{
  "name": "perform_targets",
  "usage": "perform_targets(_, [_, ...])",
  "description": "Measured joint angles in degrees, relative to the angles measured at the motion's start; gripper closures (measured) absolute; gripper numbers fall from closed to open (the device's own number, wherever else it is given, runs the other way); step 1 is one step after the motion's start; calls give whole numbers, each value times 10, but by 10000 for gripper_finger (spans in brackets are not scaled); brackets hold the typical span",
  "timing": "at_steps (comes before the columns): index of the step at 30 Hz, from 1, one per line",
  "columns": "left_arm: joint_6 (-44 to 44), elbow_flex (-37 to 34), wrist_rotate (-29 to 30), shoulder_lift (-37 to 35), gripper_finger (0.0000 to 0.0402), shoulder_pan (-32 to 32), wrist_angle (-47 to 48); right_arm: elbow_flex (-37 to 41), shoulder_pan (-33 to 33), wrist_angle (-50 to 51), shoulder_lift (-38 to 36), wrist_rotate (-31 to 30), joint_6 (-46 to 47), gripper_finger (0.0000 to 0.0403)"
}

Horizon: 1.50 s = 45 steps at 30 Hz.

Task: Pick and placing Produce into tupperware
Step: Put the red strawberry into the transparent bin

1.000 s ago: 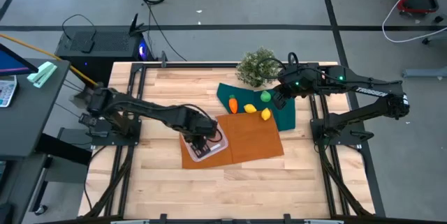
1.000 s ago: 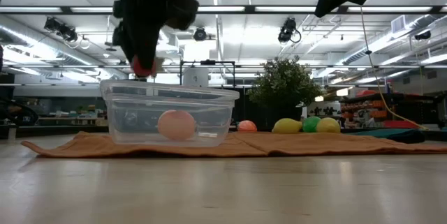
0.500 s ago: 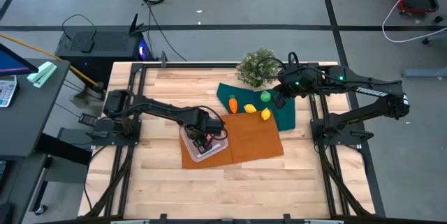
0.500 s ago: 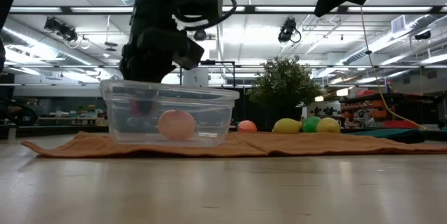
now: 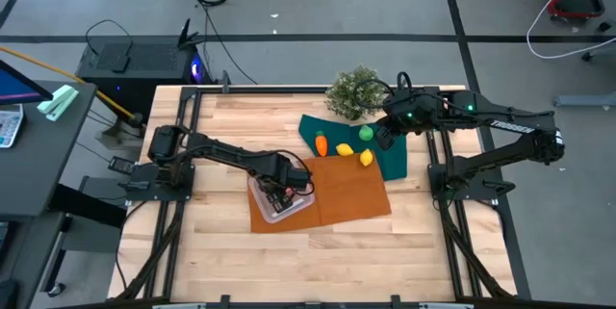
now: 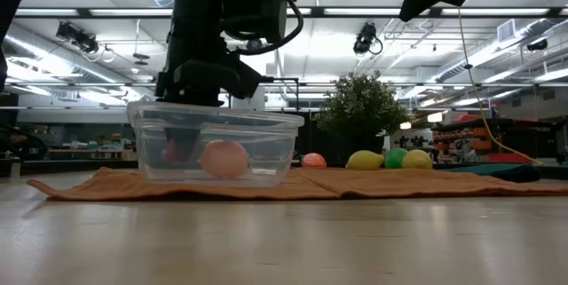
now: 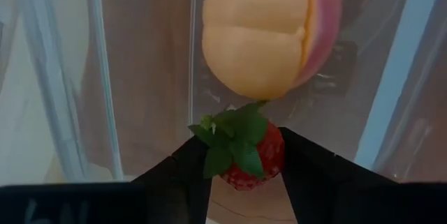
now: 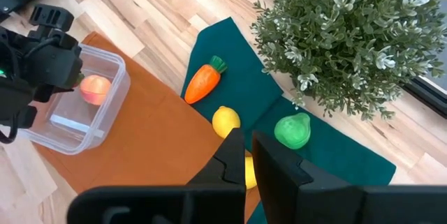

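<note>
A: Where does the left tool (image 7: 241,175) stand?

B: Down inside the tupperware (image 6: 284,125), its fingers clamped on a small strawberry (image 7: 246,155), leaves up. The peach (image 7: 269,32) lies just ahead of it, nearly touching the berry's leaves.

A: So the step is the drop?

B: I judge so. Done well, the fingers part while the berry is low over the floor of the box, so it settles and doesn't bounce against the peach or the wall. Then lift straight up clear of the rim.

A: And the right tool (image 8: 244,155)?

B: Fully clenched with nothing in it, waiting above the dark green cloth (image 5: 397,160) near the bench's far right corner.

A: What's left out there?

B: The carrot (image 8: 203,80), two lemons (image 5: 355,154) and a green fruit (image 8: 292,130), all on or at the edge of that green cloth beside the potted plant (image 8: 349,35).

A: The surface?

B: A pale wooden bench (image 5: 221,242); the box sits on an orange cloth (image 5: 351,198) towards the middle. Beyond is a large hall with ceiling lights, a grey floor and cables.
</note>
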State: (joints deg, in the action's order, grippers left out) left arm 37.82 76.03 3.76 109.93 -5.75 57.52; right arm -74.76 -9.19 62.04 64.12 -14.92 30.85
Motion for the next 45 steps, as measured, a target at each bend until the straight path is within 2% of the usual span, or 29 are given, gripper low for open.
perform_targets(4, [-2, 0, 6, 0, 253, 1, 1, 0, 0, 0, 0, 0, 0, 402])
perform_targets(10, [-2, 0, 6, 0, 237, 2, 1, 0, 0, 0, 0, 0, 0, 402])
perform_targets(18, [0, 0, 7, 0, 252, 2, -6, 0, 0, 0, 0, 0, 0, 402])
perform_targets(26, [0, 0, 7, 0, 229, 2, -8, 0, 0, 0, 0, 0, 0, 402])
perform_targets(35, [5, 0, 7, 0, 239, 2, -15, 0, 0, 0, 0, 0, -3, 402])
perform_targets(45, [5, 0, 7, 0, 203, 2, -15, 0, 0, 0, 0, 0, -5, 402])
